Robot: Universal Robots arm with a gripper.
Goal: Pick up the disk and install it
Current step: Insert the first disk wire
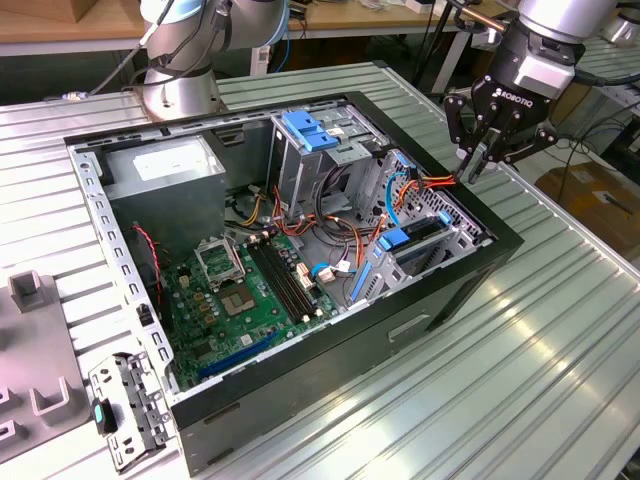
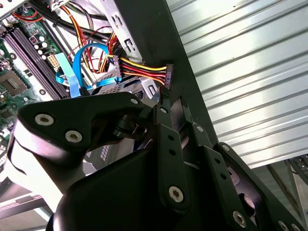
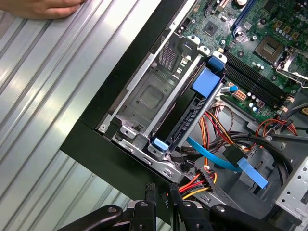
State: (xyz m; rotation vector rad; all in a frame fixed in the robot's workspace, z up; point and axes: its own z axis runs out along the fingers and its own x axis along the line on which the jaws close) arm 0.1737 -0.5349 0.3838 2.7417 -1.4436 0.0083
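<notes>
Tool (image 1: 475, 167), fingers pressed nearly together, holding nothing, above the computer case (image 1: 440, 300) wall; disk (image 3: 185, 122) on edge in 1 blue-tabbed bay below, its long axis roughly end-on to tool.

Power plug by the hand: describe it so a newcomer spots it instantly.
Find the open computer case, then its rim nearest the hand. There, a small black plug ends a fan of yellow, red and black wires; the neighbouring cable is flat and blue.
</notes>
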